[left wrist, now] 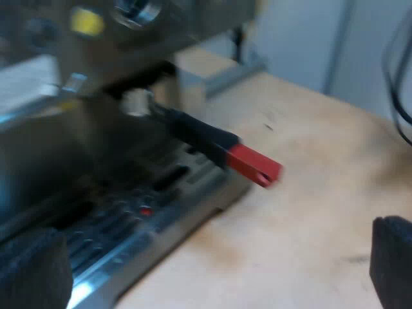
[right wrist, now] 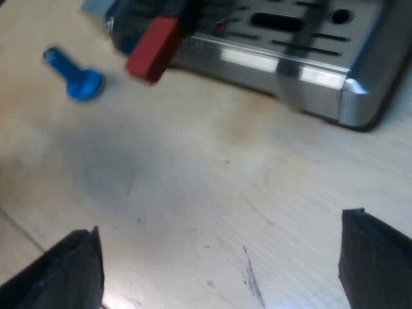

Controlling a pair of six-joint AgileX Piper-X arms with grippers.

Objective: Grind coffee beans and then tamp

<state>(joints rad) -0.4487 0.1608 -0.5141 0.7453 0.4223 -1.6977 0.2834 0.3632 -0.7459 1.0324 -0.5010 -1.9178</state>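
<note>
Espresso machine [left wrist: 96,96] is seated on wooden table [left wrist: 309,193]. Holder [left wrist: 212,145] is seen at the machine's front, red end jutting out. Blue tamper [right wrist: 77,76] is laid on the table near that red end. Left gripper [left wrist: 212,270] and right gripper [right wrist: 222,264] are spread wide, nothing grasped.

Machine [right wrist: 302,64]: stands on the bench [right wrist: 193,187].
Holder [left wrist: 199,136]: at the machine's front, handle projecting out over the bench.
Tamper [right wrist: 76,76]: lying on the bench, near the handle's end, not touching.
</note>
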